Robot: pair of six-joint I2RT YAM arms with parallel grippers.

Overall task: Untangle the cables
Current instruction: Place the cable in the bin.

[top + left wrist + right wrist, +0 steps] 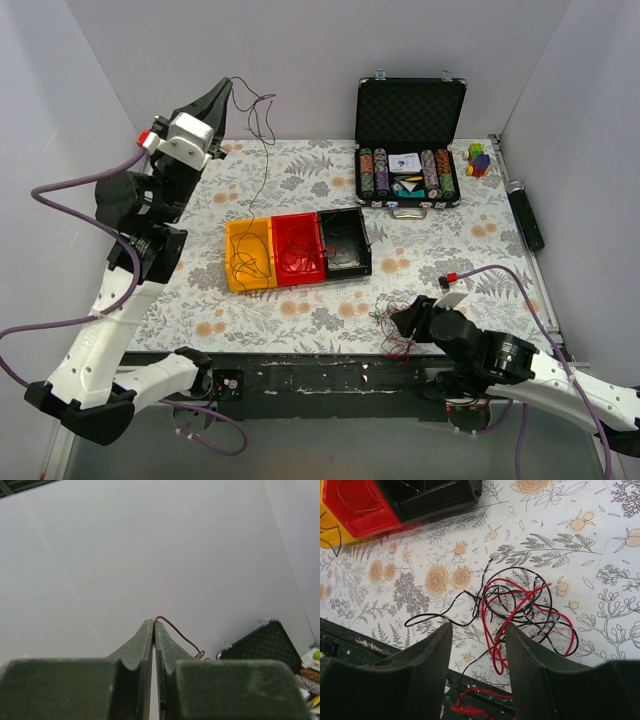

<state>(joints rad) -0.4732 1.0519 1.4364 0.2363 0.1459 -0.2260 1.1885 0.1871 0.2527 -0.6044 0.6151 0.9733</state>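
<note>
Right fingers [427, 665]: spread, low over the cables [520, 610], a red-and-black tangle at the tabletop's [300, 310] near edge.
Left fingers [142, 647]: raised, pressed together on a dark red wire [175, 630] hanging toward the yellow bin [249, 255].
Surface: floral cloth; pale grey walls [320, 60].
Containers: yellow bin, strands inside; red bin [298, 248]; black bin [344, 241]; open case [410, 110], poker chips [380, 172].

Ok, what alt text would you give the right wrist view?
A loose tangle of red and black cables lies on a floral tablecloth just past the open right gripper, whose dark fingers fill the bottom. A red tray, black tray and yellow tray show at top left.
</note>
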